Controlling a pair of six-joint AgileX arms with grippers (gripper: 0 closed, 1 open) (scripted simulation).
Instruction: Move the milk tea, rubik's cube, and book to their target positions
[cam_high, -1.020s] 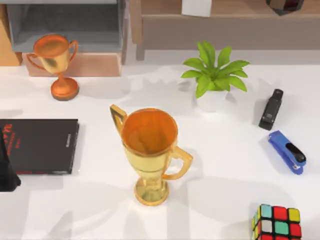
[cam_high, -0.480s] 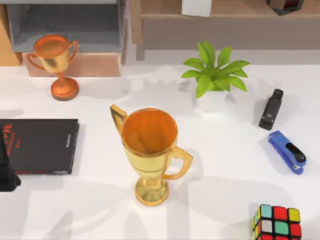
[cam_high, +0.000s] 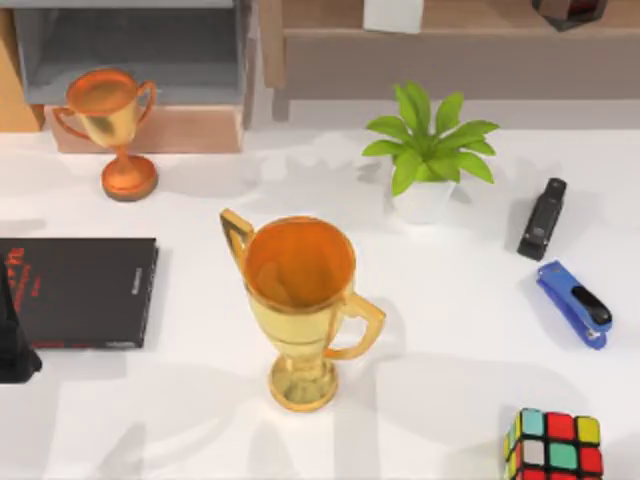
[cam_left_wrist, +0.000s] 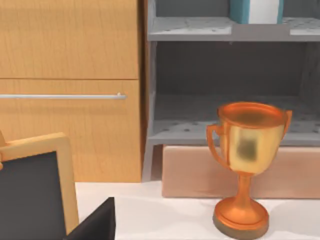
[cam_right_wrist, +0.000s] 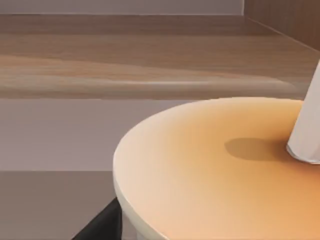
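The rubik's cube (cam_high: 553, 446) sits at the table's front right corner, with nothing near it. Seen very close in the right wrist view is the milk tea (cam_right_wrist: 220, 170), a round cream-orange lid with a white straw (cam_right_wrist: 306, 135). A dark part of my right gripper (cam_right_wrist: 100, 224) lies right beside the lid, in front of a wooden shelf. The book (cam_left_wrist: 255, 11), teal with white page edges, stands on the grey shelf's upper level. My left gripper (cam_left_wrist: 95, 225) is low at the table's left edge (cam_high: 15, 340), facing the grey shelf.
A large gold trophy (cam_high: 300, 300) stands mid-table and a smaller one (cam_high: 112, 125) at the back left. Also on the table are a potted plant (cam_high: 428, 155), a black stapler (cam_high: 542, 218), a blue stapler (cam_high: 574, 303) and a thin black book (cam_high: 80, 290).
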